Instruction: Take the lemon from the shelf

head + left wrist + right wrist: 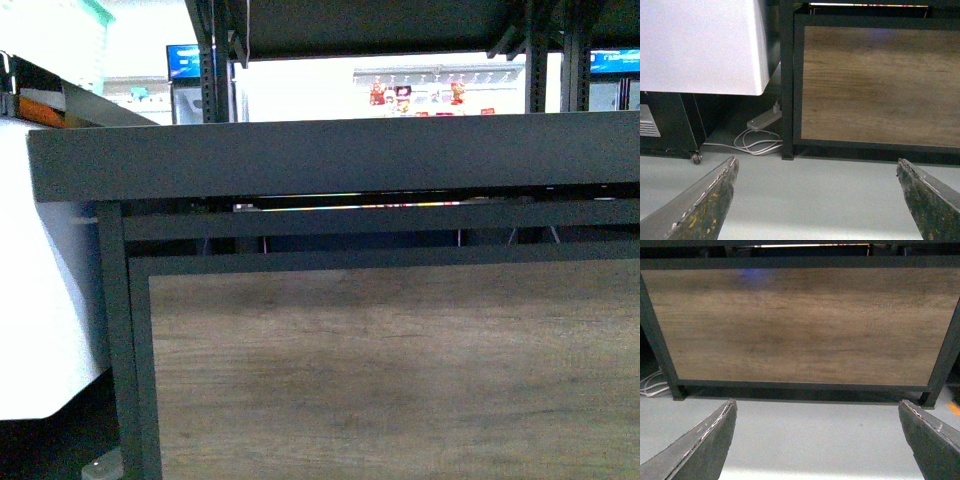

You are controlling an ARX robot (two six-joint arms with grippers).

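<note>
The shelf (330, 155) fills the front view: a dark tray deck edge at eye level, black uprights and a brown wood-look front panel (400, 380) below. The lemon is out of view; the deck's top surface is hidden from here. Neither arm shows in the front view. My left gripper (816, 172) is open low over the grey floor, facing the shelf's left corner post (786, 100) and panel. My right gripper (816, 412) is open too, facing the middle of the wood panel (800, 325), nothing between its fingers.
A white chest freezer (700, 45) stands left of the shelf, on castors. A white power strip and coiled cable (760, 135) lie on the floor between freezer and shelf post. Grey floor (810, 435) runs in front of the shelf. Store shelving shows far behind.
</note>
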